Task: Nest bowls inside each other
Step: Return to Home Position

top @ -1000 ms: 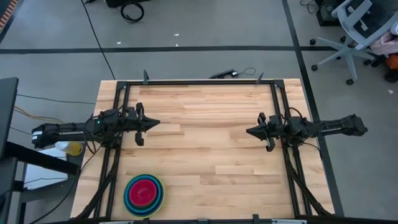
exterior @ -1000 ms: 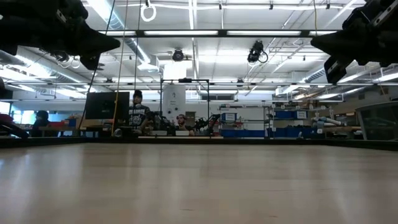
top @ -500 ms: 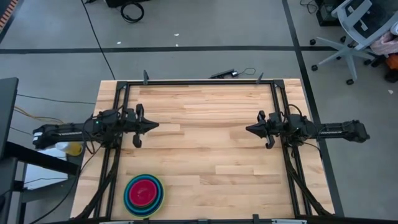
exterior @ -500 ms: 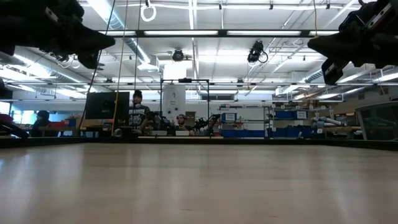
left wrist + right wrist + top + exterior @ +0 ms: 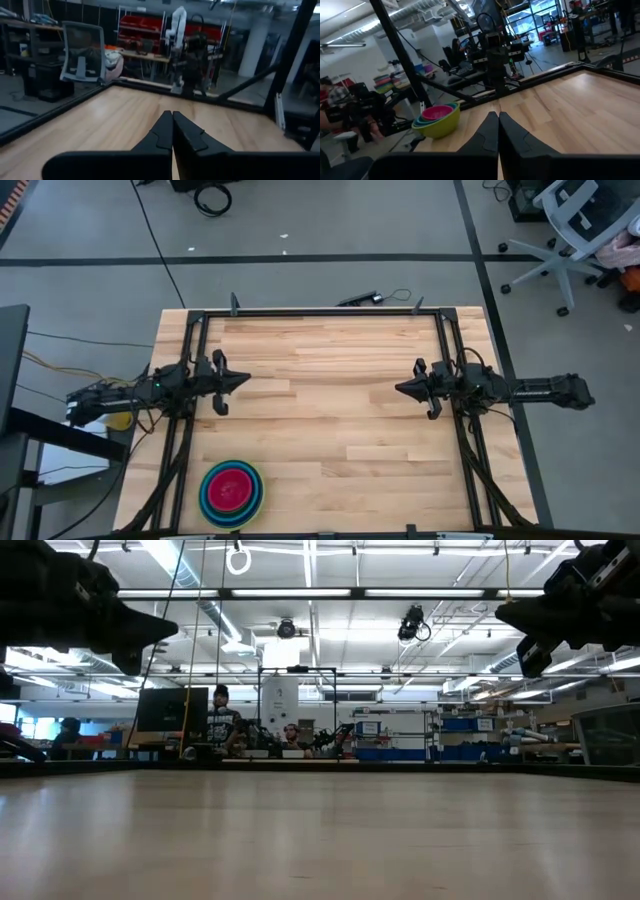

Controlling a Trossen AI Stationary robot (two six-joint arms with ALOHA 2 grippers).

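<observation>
The bowls (image 5: pixel 231 492) sit nested in one stack, rims up, on the wooden table near its near left corner. A magenta-red one is innermost, with green and blue rims around it. In the right wrist view the stack (image 5: pixel 436 120) shows a yellow-green bowl outermost, its base on the wood. My left gripper (image 5: pixel 243 379) is shut and empty, level above the table's left side, well to the far side of the stack. My right gripper (image 5: pixel 398 390) is shut and empty, level above the right side. Both point toward the table's middle.
Bare wood (image 5: pixel 330 410) lies between the two grippers. A black frame rail (image 5: pixel 320 313) runs around the table's edges. Each wrist view shows the other arm's base across the table. People and shelving show in the room beyond the far edge (image 5: pixel 220 710).
My left gripper has drawn back toward the table's left edge and sunk a little, staying shut and level. The bowl stack has not moved.
</observation>
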